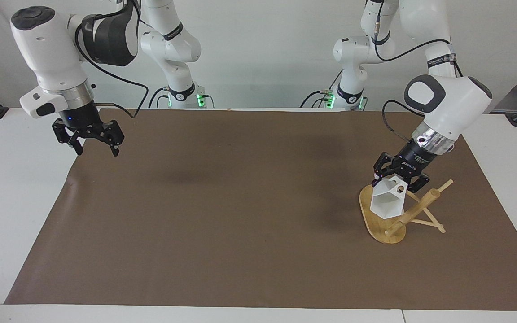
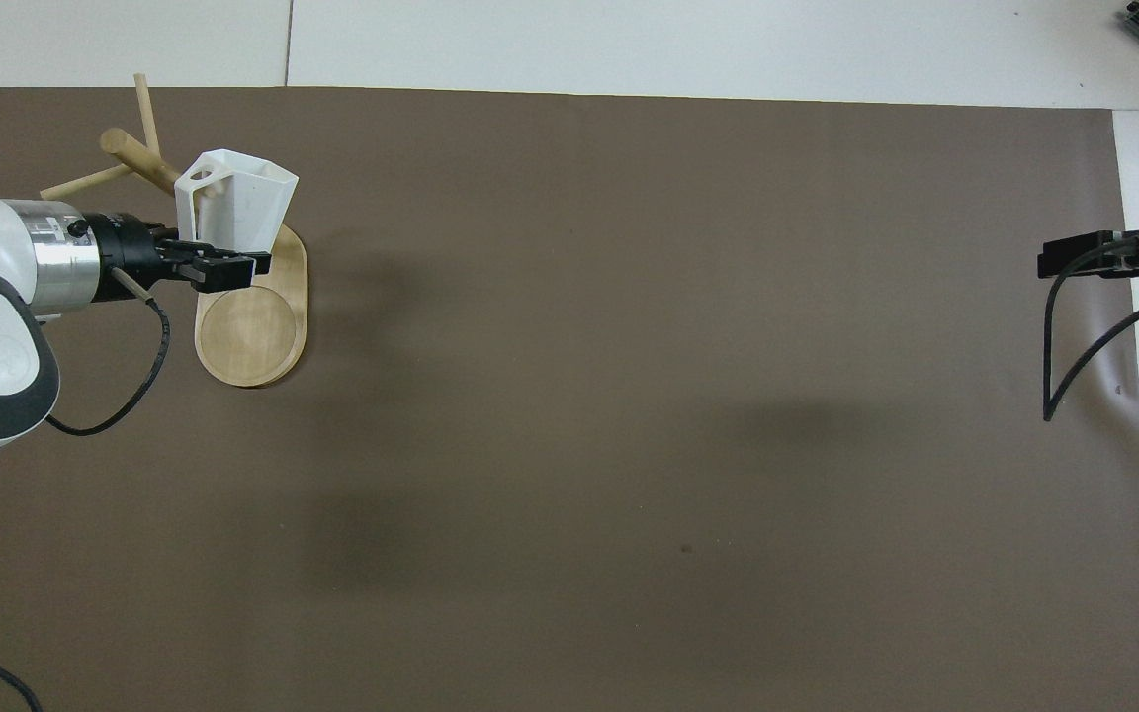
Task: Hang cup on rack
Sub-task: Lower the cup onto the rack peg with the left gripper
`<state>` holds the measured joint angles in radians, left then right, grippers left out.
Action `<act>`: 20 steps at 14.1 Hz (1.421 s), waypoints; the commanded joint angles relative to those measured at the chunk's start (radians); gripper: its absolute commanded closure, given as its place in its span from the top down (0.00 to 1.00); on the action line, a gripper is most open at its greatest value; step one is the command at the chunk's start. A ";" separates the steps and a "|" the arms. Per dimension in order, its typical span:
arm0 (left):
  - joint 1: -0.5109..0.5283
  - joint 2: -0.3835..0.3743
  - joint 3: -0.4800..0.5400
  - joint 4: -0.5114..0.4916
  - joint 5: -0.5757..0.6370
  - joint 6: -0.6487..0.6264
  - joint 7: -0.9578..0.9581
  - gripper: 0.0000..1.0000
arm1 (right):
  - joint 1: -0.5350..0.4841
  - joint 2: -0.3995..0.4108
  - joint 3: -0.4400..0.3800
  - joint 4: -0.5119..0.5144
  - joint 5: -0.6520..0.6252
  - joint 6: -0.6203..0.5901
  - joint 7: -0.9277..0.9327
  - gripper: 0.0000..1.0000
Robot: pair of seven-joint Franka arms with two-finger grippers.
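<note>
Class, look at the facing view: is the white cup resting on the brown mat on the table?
No. The left gripper holds the cup in the air above the base of the rack, clear of the brown mat.

Cup (image 1: pixel 387 202): white, faceted sides, hexagonal rim, blocky handle with a round hole; tilted, rim facing away from the robots; raised over the rack's base, against the post.
Rack (image 1: pixel 386 226): light bamboo, oval flat base, thick round post, thin crossing pegs; stood at the left arm's end of the table.
</note>
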<state>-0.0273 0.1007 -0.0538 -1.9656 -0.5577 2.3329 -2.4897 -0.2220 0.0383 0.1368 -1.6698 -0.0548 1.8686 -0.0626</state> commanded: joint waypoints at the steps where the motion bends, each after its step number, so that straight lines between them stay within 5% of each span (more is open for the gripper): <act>1: 0.021 -0.041 -0.009 -0.045 0.015 0.026 -0.067 0.00 | 0.001 0.000 0.006 0.034 -0.020 -0.040 0.029 1.00; 12: 0.021 -0.050 -0.009 -0.062 0.015 0.026 -0.183 0.01 | -0.011 0.003 -0.003 0.147 0.050 -0.284 0.027 1.00; 18: 0.023 -0.050 -0.009 -0.062 0.016 0.026 -0.199 0.13 | -0.016 -0.005 -0.017 0.145 0.053 -0.298 0.018 1.00; 20: 0.024 -0.050 -0.008 -0.062 0.021 0.028 -0.199 0.26 | -0.014 -0.006 -0.022 0.142 0.053 -0.289 0.021 1.00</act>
<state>-0.0146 0.0873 -0.0545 -1.9880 -0.5563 2.3413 -2.6702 -0.2286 0.0372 0.1163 -1.5337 -0.0206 1.5905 -0.0572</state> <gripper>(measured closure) 0.295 0.000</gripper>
